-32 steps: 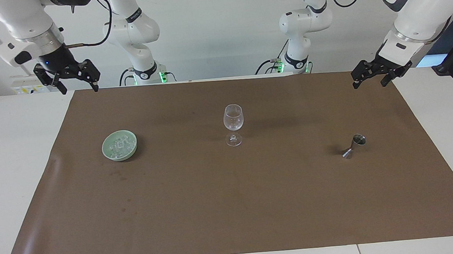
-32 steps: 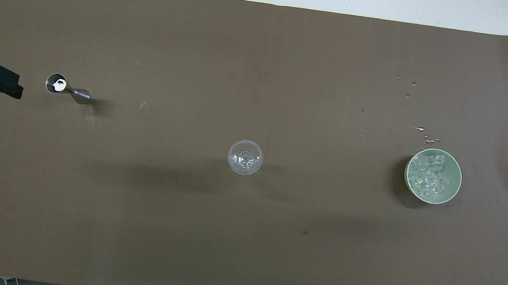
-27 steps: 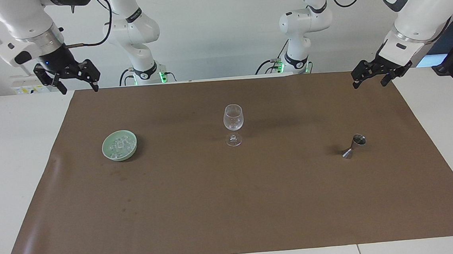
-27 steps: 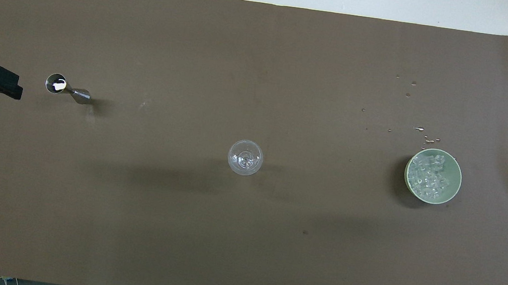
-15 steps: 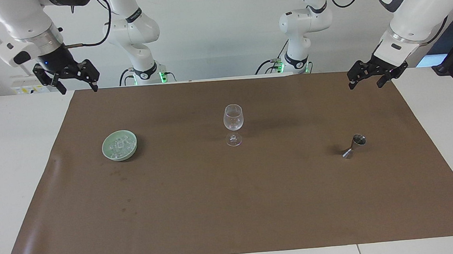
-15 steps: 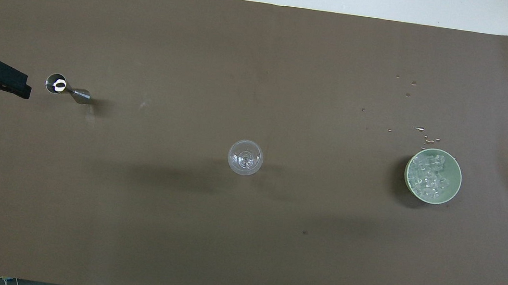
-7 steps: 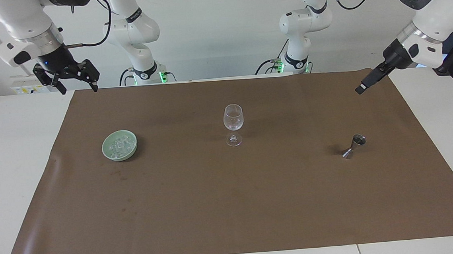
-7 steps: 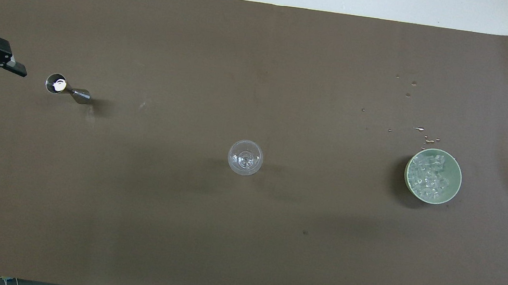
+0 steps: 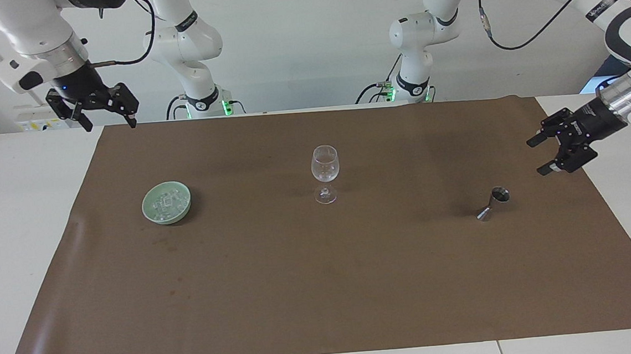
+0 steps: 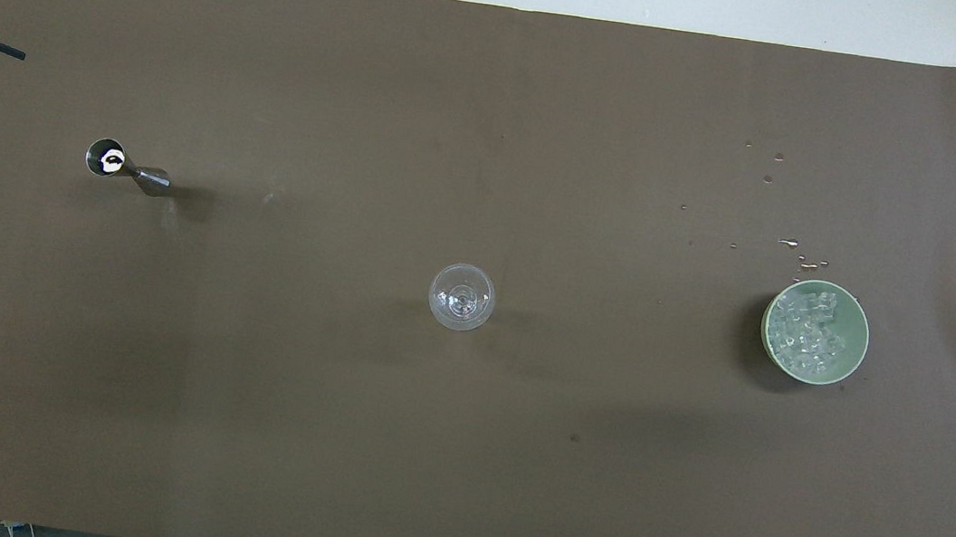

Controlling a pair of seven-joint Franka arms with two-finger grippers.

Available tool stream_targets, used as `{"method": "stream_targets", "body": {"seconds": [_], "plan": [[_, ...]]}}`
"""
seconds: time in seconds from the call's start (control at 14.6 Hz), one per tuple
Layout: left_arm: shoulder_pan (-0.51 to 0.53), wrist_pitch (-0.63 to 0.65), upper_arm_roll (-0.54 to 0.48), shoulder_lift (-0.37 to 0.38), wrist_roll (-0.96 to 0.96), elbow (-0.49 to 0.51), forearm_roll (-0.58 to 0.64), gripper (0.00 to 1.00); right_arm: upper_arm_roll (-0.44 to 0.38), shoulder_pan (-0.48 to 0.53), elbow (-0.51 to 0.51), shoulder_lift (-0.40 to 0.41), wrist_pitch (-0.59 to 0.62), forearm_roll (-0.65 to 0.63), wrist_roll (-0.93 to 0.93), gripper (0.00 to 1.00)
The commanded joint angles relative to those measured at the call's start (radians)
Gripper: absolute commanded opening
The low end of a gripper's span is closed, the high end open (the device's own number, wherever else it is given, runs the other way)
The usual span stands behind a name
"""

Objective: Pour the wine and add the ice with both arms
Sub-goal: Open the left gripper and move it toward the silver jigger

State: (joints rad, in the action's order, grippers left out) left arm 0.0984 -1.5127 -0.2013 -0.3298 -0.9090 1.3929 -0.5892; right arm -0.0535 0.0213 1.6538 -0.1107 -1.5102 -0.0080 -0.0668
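Nothing poured or added yet, judging by the clear glass (image 9: 325, 169) mid-mat. Ice (image 9: 165, 202) all in the bowl (image 9: 148, 213) toward the right arm's end. Left gripper (image 9: 541, 154) spread, empty, over the mat edge near the jigger (image 9: 494, 202). Right gripper (image 9: 104, 115) spread, waiting aloft.
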Motion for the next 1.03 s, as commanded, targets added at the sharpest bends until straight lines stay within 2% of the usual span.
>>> {"method": "stream_targets", "body": {"seconds": [0.0, 0.14, 0.34, 0.41, 0.55, 0.62, 0.82, 0.96], "plan": [[0.02, 0.039, -0.027, -0.043, -0.051, -0.029, -0.037, 1.0, 0.009, 0.017, 0.017, -0.01, -0.005, 0.002, -0.028, 1.0], [0.067, 0.045, -0.027, -0.08, -0.057, -0.014, -0.121, 1.0, 0.009, 0.017, 0.017, -0.01, -0.005, 0.002, -0.028, 1.0], [0.102, 0.046, -0.024, -0.149, -0.051, 0.001, -0.169, 1.0, 0.009, 0.017, 0.017, -0.01, -0.005, 0.002, -0.028, 1.0], [0.106, 0.039, -0.024, -0.15, -0.048, 0.033, -0.199, 1.0, 0.009, 0.017, 0.017, -0.01, -0.005, 0.002, -0.028, 1.0], [0.113, -0.021, -0.026, -0.123, -0.047, 0.145, -0.244, 1.0, 0.009, 0.017, 0.017, -0.01, -0.005, 0.002, -0.028, 1.0], [0.115, -0.07, -0.023, -0.085, -0.044, 0.22, -0.257, 1.0, 0.009, 0.017, 0.017, -0.01, -0.005, 0.002, -0.03, 1.0], [0.116, -0.124, -0.023, -0.046, -0.03, 0.332, -0.284, 1.0, 0.009, 0.017, 0.017, -0.01, -0.005, 0.002, -0.028, 1.0], [0.124, -0.185, -0.024, 0.004, 0.045, 0.452, -0.326, 1.0, 0.009, 0.017, 0.017, -0.01, -0.005, 0.002, -0.028, 1.0]]}}
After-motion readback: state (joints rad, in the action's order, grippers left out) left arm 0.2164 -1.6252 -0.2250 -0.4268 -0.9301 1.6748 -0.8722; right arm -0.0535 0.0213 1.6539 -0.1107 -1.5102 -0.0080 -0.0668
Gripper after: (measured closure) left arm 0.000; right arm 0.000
